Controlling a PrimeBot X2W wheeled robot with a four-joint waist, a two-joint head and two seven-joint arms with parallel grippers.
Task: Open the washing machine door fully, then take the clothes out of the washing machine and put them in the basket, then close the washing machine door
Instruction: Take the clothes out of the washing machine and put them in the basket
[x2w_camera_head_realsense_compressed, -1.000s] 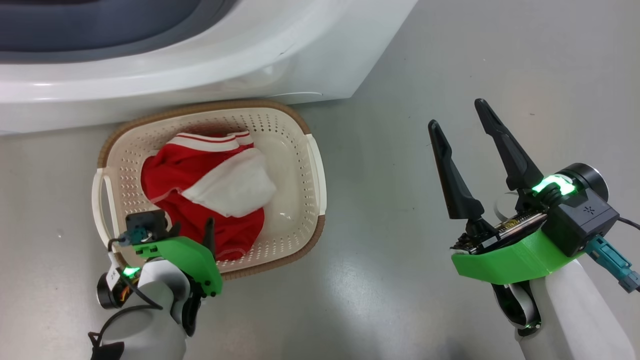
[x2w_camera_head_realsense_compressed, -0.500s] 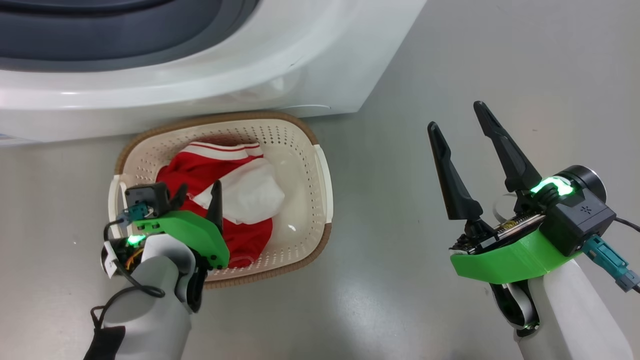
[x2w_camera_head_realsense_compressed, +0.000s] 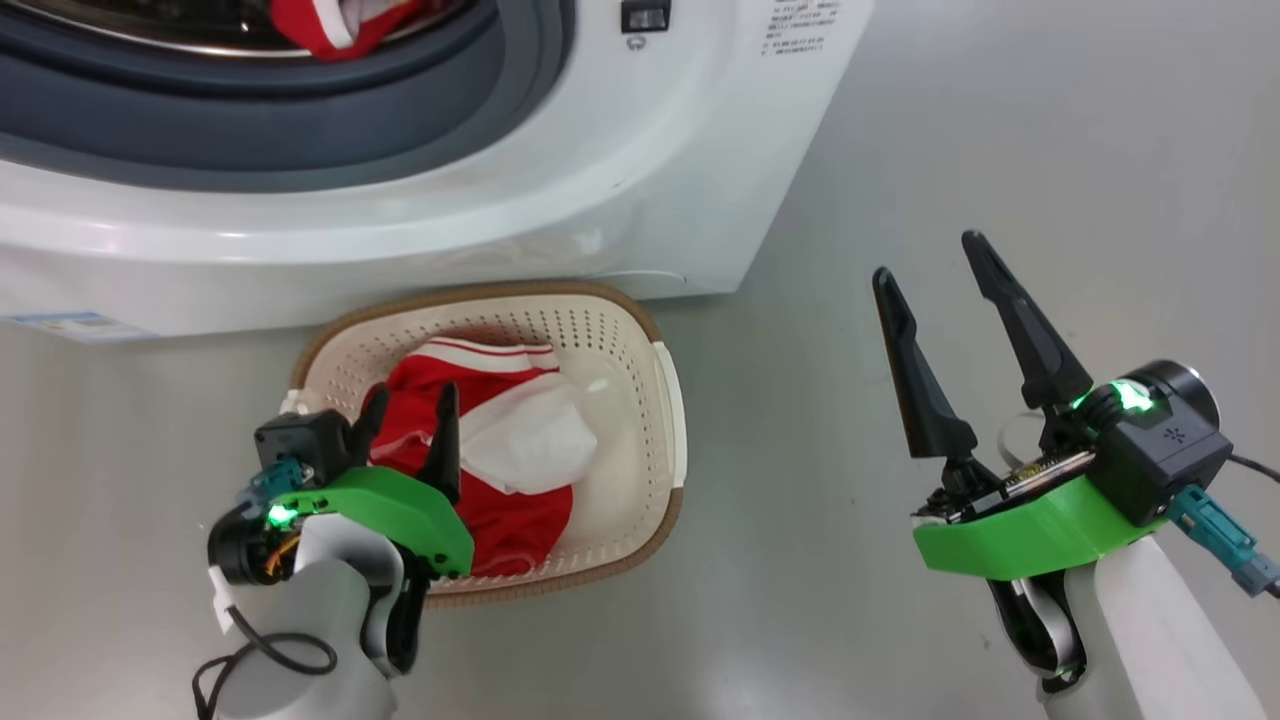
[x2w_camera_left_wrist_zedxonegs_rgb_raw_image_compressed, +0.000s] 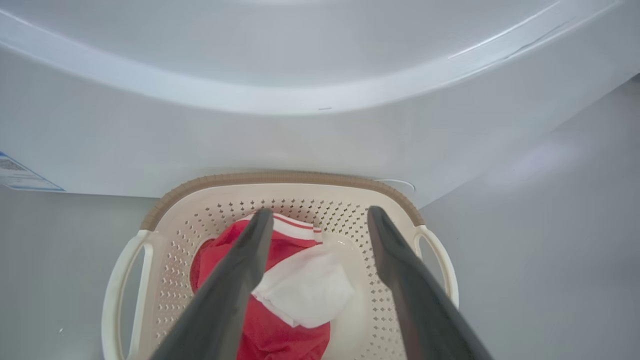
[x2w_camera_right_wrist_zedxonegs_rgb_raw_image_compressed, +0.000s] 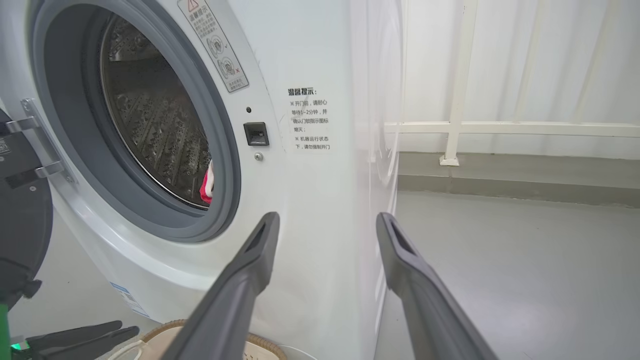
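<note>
The white washing machine (x2w_camera_head_realsense_compressed: 640, 150) stands with its door (x2w_camera_right_wrist_zedxonegs_rgb_raw_image_compressed: 20, 225) swung open at the left. A red garment (x2w_camera_head_realsense_compressed: 320, 25) lies at the drum's lip, also seen as a red garment (x2w_camera_right_wrist_zedxonegs_rgb_raw_image_compressed: 206, 187) in the right wrist view. The cream basket (x2w_camera_head_realsense_compressed: 672, 400) sits on the floor before the machine, holding red and white clothes (x2w_camera_head_realsense_compressed: 520, 460). My left gripper (x2w_camera_head_realsense_compressed: 413, 392) hangs open just above those clothes (x2w_camera_left_wrist_zedxonegs_rgb_raw_image_compressed: 295, 290), nothing between its fingers. My right gripper (x2w_camera_head_realsense_compressed: 925, 255) is open over bare floor, right of the basket, facing the machine (x2w_camera_right_wrist_zedxonegs_rgb_raw_image_compressed: 320, 175).
A blue sticker (x2w_camera_head_realsense_compressed: 75, 325) marks the machine's lower front. Grey floor (x2w_camera_head_realsense_compressed: 820, 600) spreads to the right of the basket. A white railing (x2w_camera_right_wrist_zedxonegs_rgb_raw_image_compressed: 460, 125) and low kerb run behind the machine's right side.
The head camera has tilted up, bringing the drum opening into the picture. My left gripper has lifted off the clothes in the basket, open and empty. The right gripper has risen a little.
</note>
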